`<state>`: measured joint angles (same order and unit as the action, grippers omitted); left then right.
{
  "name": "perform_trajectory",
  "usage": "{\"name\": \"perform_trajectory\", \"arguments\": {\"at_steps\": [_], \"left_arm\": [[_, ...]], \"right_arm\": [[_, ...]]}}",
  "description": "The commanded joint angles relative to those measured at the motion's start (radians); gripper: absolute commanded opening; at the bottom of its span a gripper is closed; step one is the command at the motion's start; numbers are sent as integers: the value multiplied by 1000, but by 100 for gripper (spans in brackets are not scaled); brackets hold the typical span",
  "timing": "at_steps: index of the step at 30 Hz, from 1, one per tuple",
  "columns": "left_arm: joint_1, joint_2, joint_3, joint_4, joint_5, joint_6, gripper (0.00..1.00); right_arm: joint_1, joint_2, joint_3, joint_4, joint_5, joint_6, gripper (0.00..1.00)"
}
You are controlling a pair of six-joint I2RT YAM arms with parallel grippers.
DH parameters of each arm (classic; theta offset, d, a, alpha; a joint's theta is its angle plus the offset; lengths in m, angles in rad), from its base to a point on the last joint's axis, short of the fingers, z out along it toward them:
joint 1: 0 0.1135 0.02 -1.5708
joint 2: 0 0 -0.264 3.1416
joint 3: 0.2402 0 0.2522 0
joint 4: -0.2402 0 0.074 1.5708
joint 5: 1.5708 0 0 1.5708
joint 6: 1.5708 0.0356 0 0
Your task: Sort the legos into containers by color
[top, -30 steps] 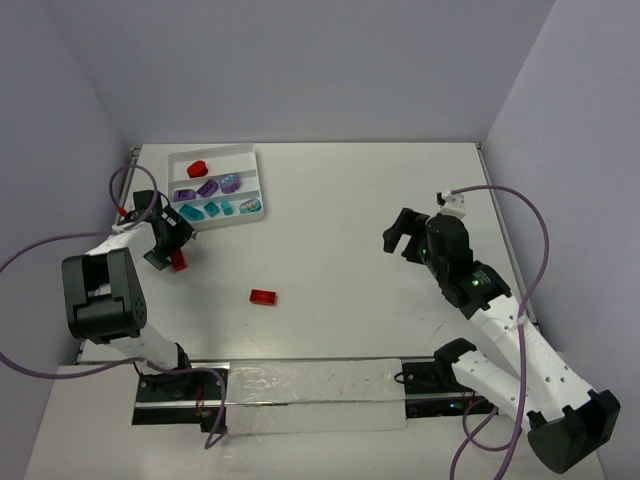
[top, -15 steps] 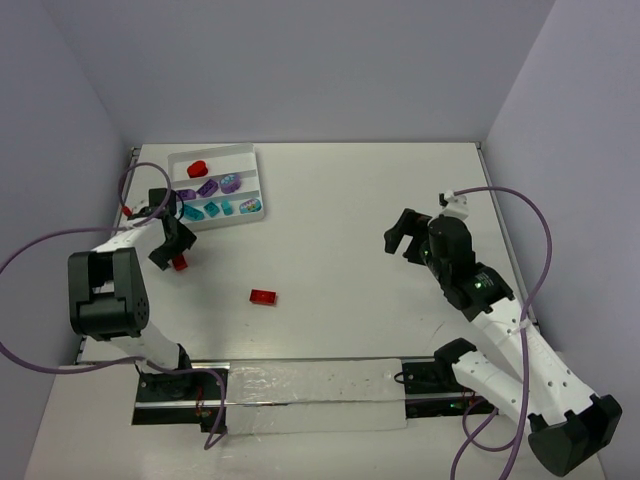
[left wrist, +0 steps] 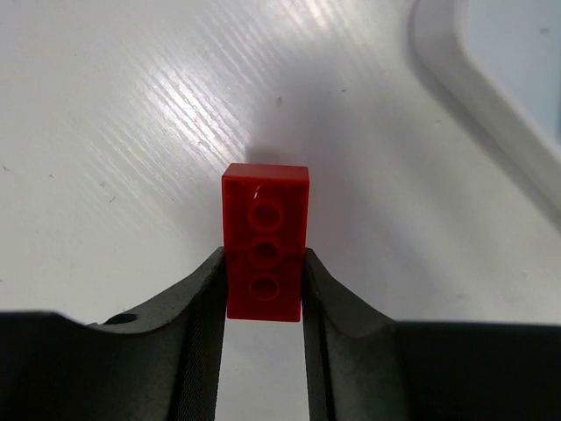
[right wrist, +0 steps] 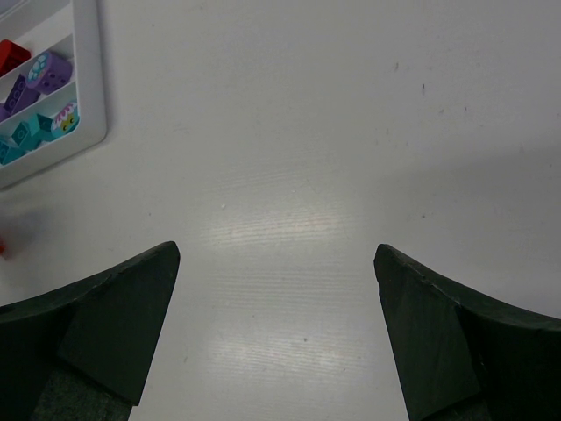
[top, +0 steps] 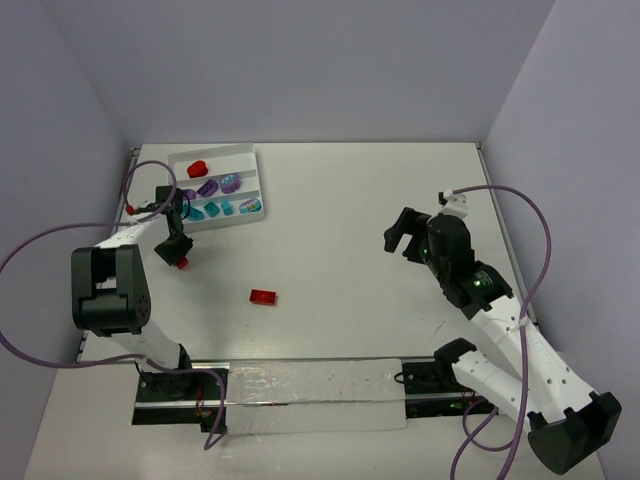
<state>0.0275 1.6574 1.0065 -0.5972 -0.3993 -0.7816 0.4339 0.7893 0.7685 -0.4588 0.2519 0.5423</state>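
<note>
A red lego brick point(left wrist: 265, 228) lies on the white table with its underside holes up, and my left gripper point(left wrist: 263, 260) is shut on its near half, both pads pressed to its sides. From above, that gripper point(top: 176, 252) sits just below the white ribbed tray point(top: 228, 150). A second red brick point(top: 263, 296) lies loose toward the table's middle. The tray holds a red piece point(top: 197, 168), purple pieces point(top: 207, 187) and teal pieces point(top: 212, 209). My right gripper point(top: 400, 236) hovers open at the right, nothing between its fingers point(right wrist: 131, 298).
The tray's corner point(left wrist: 456, 79) rises just right of the held brick, and its edge point(right wrist: 89, 79) shows at the top left of the right wrist view. A long clear strip with black clamps point(top: 300, 395) runs along the near edge. Purple cables loop beside both arms.
My left gripper has slid a little over the red brick and its jaws have come together onto the brick's sides. The right arm has barely moved.
</note>
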Motion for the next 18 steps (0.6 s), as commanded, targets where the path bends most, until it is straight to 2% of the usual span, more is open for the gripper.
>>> {"name": "perform_trajectory", "arguments": {"at_steps": [1,4,7,9,11,18], "left_arm": [[-20,-176,131,-46,-22,30,1],[-20,-208,231,-23,46,85,0],[-20,-140,392,-25,118,117,0],[-20,-68,450,-15,139,130,0],[-20,27,589,-27,149,145,0],[-20,338,910,-74,169,183,0]], "right_arm": [[-3,-4,49,-7,38,-2,100],[-3,-11,53,-16,53,-6,100],[-3,-14,55,-16,55,0,100],[-3,-10,57,-14,50,4,100],[-3,2,67,-15,44,7,100],[-3,31,94,-26,61,1,100]]}}
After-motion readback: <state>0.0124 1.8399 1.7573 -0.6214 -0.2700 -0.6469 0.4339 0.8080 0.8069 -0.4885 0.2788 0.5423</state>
